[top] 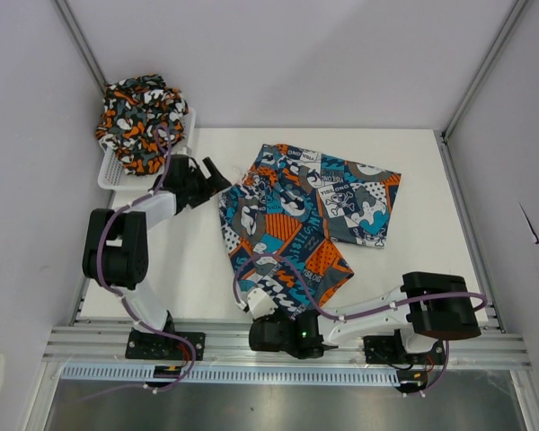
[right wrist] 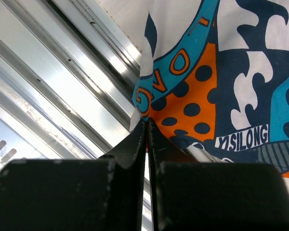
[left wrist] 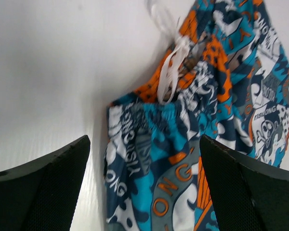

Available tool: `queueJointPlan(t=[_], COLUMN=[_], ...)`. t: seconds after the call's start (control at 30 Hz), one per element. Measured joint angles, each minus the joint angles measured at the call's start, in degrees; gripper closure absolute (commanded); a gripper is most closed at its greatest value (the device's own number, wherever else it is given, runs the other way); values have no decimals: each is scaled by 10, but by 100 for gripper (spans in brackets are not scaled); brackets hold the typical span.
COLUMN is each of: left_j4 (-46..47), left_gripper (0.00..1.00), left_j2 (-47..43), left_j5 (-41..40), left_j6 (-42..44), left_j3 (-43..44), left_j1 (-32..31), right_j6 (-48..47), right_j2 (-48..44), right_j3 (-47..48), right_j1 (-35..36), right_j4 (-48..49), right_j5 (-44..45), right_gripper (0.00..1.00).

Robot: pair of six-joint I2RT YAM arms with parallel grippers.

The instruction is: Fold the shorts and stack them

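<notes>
Right gripper (right wrist: pixel 147 124) clamps the 7 o'clock hem of teal-blue, orange and white patchwork cloth shorts (top: pixel 310 215); left gripper (left wrist: pixel 144 142) gapes at 10 o'clock.

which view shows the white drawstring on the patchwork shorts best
Left wrist: the white drawstring lies large and clear on the patchwork shorts. In the top external view it is too small to make out. The right wrist view shows only a hem corner of the shorts, no drawstring.
</notes>
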Motion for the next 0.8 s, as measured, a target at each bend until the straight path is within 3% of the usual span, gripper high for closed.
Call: queueJointPlan(t=[0.23, 0.53, 0.57, 0.63, 0.67, 0.7, 0.8], left_j4=[-1, -3, -1, 2, 2, -1, 0], left_gripper=[5, 7, 7, 7, 8, 8, 9], left_j2=[39, 51, 51, 51, 51, 51, 51], left_j5=[11, 51, 56, 63, 66, 72, 86], left_j6=[14, 51, 54, 62, 65, 67, 73], left_j3=[68, 76, 74, 68, 66, 66, 66], left_j1=[0, -3, -5, -9, -12, -14, -20], right_j6=[3, 55, 61, 73, 79, 81, 75], right_j2=[0, -106, -121, -151, -167, -182, -224], right_j3=[-3, -56, -59, -60, -60, -59, -58], right_j1=[3, 39, 42, 45, 46, 46, 41], right_j4=[-30, -121, -134, -160, -169, -178, -192], right_j5=[3, 5, 4, 2, 0, 0, 2], right_gripper=[100, 100, 97, 61, 51, 46, 45])
